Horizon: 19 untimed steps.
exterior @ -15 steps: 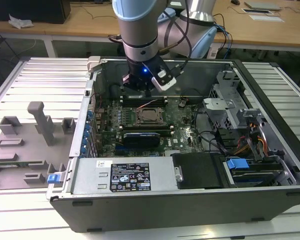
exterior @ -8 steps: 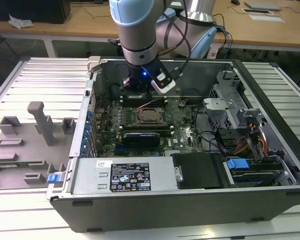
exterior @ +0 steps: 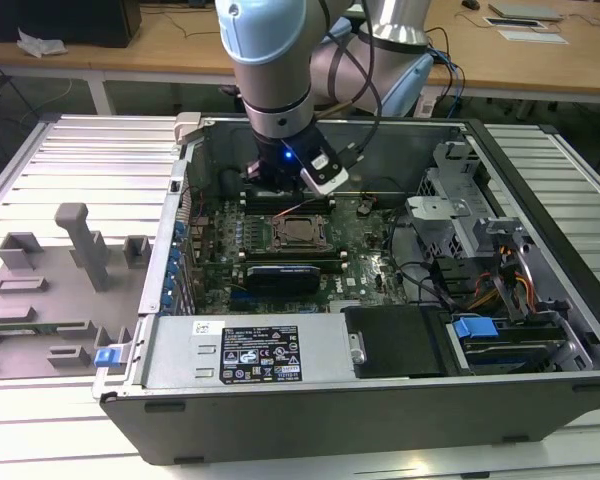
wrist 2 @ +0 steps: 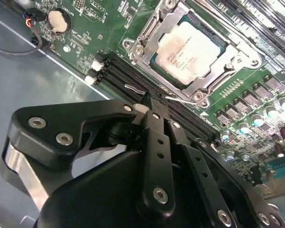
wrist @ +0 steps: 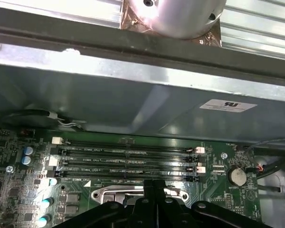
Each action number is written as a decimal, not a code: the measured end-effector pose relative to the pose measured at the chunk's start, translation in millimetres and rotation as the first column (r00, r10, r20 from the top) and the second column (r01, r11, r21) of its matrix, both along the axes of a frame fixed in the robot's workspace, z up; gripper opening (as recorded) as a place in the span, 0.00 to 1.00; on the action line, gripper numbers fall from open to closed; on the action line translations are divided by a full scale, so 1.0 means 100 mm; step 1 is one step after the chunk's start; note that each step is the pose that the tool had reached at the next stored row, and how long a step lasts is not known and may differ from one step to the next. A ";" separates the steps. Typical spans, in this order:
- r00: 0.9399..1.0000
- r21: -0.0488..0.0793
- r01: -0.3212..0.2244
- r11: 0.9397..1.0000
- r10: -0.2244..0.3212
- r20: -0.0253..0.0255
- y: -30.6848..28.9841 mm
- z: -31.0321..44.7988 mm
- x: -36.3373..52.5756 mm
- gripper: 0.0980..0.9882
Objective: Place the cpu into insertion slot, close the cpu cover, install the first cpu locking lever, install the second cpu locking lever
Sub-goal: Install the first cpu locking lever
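Observation:
The cpu [wrist 2: 190, 47] lies flat in the insertion slot [exterior: 302, 232], silvery top up, its contacts hidden beneath it. The cpu cover [wrist 2: 147, 28] is down around the chip as a silvery frame. A thin wire locking lever [wrist 2: 180, 99] runs along the socket's edge beside the memory slots and passes right at my fingertips. My gripper [wrist 2: 148, 100] is shut with its black fingers pressed together, the tip at that wire; whether it touches is unclear. In the first wrist view the gripper [wrist: 154, 184] points down at the socket's metal frame [wrist: 109, 192]. In the exterior view the gripper [exterior: 283, 178] hangs just behind the socket.
Black memory slots [wrist: 128, 159] lie between the socket and the case wall [wrist: 133, 95]. A coin battery [wrist: 237, 176] sits beside them. A long black card [exterior: 280, 275] lies in front of the socket, drive bays [exterior: 480, 270] at the exterior view's right, grey fixtures [exterior: 80, 245] at its left.

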State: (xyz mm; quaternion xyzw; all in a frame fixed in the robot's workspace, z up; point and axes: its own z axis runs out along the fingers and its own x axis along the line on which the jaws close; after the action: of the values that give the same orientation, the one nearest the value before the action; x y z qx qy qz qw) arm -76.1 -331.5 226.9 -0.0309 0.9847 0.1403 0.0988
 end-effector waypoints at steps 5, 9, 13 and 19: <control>1.000 -0.005 0.011 1.000 -0.011 0.000 0.031 -0.018 0.002 0.01; 1.000 -0.015 0.029 0.999 -0.029 0.000 0.068 -0.037 0.004 0.01; 0.999 -0.015 0.036 0.999 -0.036 0.000 0.092 -0.046 0.004 0.01; 0.997 -0.016 0.074 0.997 -0.074 0.000 0.116 -0.086 0.004 0.01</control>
State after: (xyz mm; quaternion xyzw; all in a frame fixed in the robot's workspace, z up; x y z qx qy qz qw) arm -75.7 -319.8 218.3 0.0045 0.9863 0.1287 0.1035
